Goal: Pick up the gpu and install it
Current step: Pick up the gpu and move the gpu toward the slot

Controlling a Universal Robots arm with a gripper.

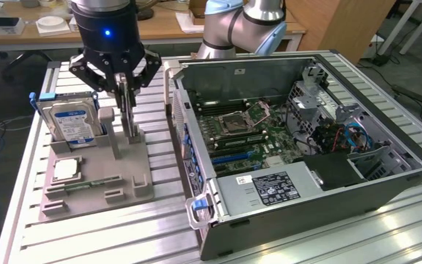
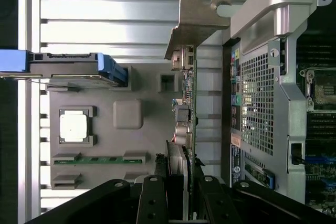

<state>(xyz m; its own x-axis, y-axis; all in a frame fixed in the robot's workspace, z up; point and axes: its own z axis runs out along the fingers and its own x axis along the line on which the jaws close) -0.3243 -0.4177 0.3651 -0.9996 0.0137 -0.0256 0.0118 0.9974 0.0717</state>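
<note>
On the exterior view's left, above a grey moulded parts tray [image 1: 123,181] hangs the gpu [image 1: 129,118], a thin dark circuit card with a silver bracket. It is held on edge, its long axis seemingly upright, directly beneath the black gripper [image 1: 125,91]. The jaws are nearly closed, pinching its top edge. The open black computer case [image 1: 321,217] lies right.

On the surface [image 1: 160,231], the parts holder [image 1: 123,181] lies at the exterior view's left of the computer case [image 1: 387,181]. The gpu [image 1: 129,124] hangs above it, between hard drive [image 1: 75,124] and case.
</note>
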